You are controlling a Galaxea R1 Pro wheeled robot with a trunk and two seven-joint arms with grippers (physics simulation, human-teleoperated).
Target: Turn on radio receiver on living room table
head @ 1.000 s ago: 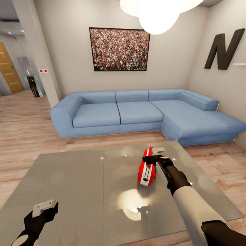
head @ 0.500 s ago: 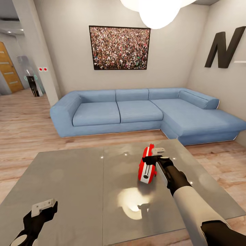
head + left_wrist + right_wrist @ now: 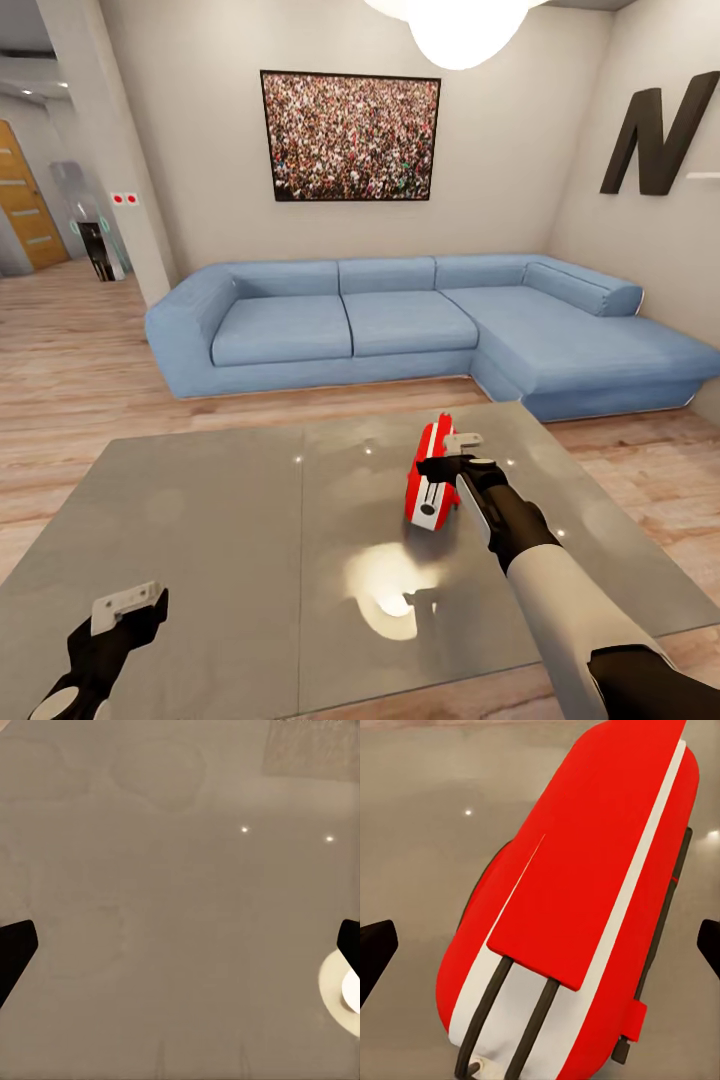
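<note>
In the head view, the radio receiver (image 3: pixel 431 476) stands on the table (image 3: pixel 220 520), on the right panel and nearer to the far edge than to the near one. Its long axis runs from the near edge toward the far edge, leaning a little to the right, and its white end faces the robot. The right gripper (image 3: pixel 452 456) is just beside the radio, at its right side and close over it; the fingers look apart, with nothing clamped between them. The left gripper (image 3: pixel 125 610) hangs over the near left corner of the table, well apart from the radio, and from here I cannot tell if it is open. In the left wrist view, the two dark fingertips (image 3: pixel 15 949) stay wide apart over the bare glossy top, so this gripper is released. In the right wrist view, the red body lies between the spread fingertips (image 3: pixel 376 945), which do not touch it; the thin dark handle (image 3: pixel 660 922) runs along one long side.
</note>
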